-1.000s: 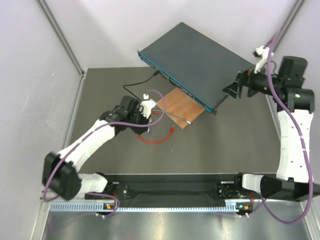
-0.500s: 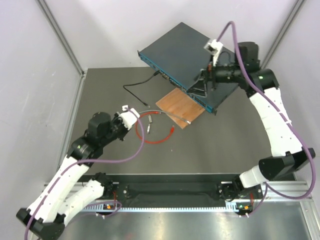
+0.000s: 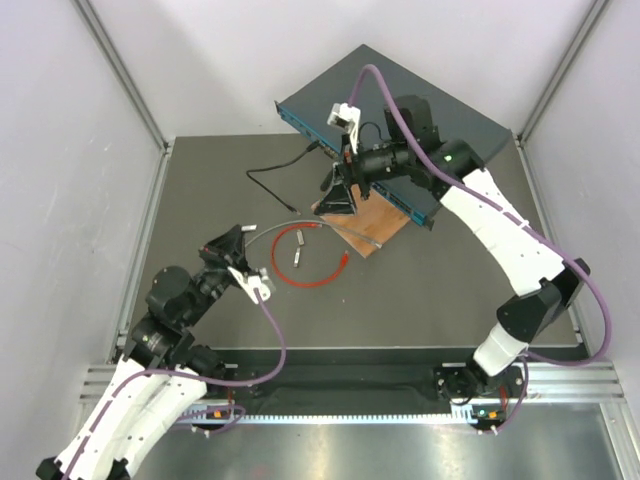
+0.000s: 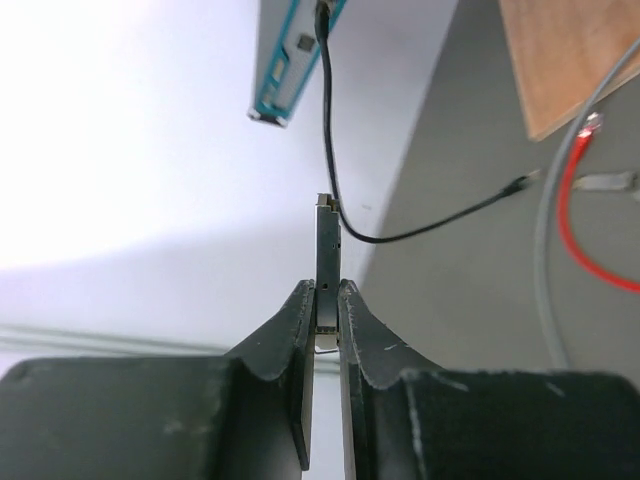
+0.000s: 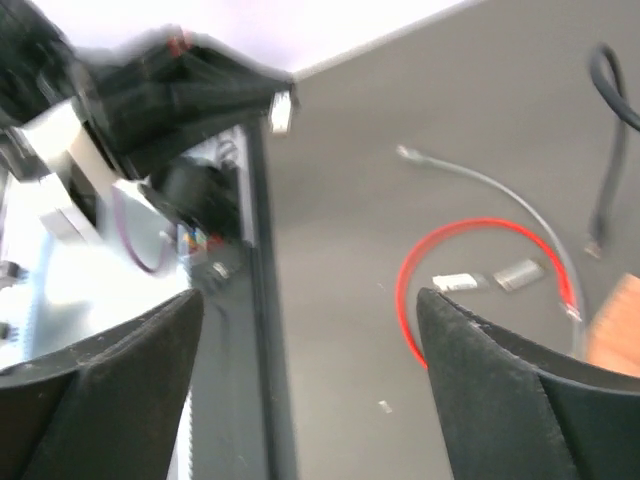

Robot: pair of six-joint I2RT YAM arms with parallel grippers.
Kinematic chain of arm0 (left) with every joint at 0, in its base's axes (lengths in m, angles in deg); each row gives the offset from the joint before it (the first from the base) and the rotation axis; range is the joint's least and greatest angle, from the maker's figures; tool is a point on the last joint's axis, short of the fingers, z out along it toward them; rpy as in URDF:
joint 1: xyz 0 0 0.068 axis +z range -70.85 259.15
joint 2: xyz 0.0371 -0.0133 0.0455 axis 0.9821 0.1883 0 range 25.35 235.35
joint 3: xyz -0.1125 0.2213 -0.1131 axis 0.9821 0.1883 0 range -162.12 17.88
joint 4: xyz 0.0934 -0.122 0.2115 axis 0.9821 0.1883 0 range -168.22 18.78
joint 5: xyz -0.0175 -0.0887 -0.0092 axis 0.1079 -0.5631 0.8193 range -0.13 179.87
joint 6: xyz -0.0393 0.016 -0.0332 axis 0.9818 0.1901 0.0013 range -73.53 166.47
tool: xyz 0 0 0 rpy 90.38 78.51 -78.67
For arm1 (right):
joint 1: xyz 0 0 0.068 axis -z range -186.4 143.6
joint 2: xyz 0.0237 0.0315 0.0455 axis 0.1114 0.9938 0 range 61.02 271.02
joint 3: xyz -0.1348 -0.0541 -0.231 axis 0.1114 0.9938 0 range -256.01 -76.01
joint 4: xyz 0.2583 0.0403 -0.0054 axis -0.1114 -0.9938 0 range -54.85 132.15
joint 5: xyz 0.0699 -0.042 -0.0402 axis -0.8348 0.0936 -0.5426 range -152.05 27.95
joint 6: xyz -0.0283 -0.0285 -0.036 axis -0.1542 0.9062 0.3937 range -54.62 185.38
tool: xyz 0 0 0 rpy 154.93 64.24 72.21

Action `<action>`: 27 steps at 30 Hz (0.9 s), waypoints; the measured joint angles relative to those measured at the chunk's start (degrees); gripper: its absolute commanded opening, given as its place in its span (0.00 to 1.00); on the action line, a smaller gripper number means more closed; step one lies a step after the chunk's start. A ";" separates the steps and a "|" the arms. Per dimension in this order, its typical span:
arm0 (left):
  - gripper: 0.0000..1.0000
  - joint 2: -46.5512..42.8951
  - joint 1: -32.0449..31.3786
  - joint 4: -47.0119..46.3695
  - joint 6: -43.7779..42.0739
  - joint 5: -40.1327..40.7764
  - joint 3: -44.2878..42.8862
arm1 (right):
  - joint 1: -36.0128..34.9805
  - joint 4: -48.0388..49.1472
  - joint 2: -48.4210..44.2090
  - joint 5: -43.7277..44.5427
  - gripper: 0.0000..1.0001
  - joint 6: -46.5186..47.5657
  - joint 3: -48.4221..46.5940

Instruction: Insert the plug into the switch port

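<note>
Two grippers are yours to watch, and the left one has the plug [image 3: 344, 262]. It is held up above the dark mat [image 3: 450, 280], well apart from any switch port [image 4: 301, 42] in the row on the box's front face. Your left gripper [image 4: 322, 290] sits over the mat's near-left part, fingers clenched on the thin flat grey plug [image 4: 325, 250]. Your right gripper [image 3: 340, 197] reaches across the switch [image 3: 330, 95] and hangs by the board's far corner, fingers spread wide with nothing between them. A black cable [image 4: 326, 120] sits in one port, and a grey cable [image 4: 541, 250] runs alongside the red loop.
</note>
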 measured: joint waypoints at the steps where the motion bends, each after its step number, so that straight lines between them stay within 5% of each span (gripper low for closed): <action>1: 0.00 -1.38 0.00 -0.44 -2.95 -0.70 1.16 | -0.22 1.68 0.39 -0.92 0.76 -1.95 0.11; 7: 0.00 -6.58 0.00 -0.68 -19.15 -4.63 5.35 | -2.75 16.28 1.64 -1.51 0.64 -15.98 6.86; 14: 0.00 -8.52 0.00 -0.28 -23.47 -5.79 7.02 | -9.09 22.73 4.33 2.82 0.70 -20.50 9.20; 27: 0.00 15.17 0.02 23.21 22.36 -18.27 -21.49 | -6.38 6.25 -0.59 14.86 0.99 10.99 6.16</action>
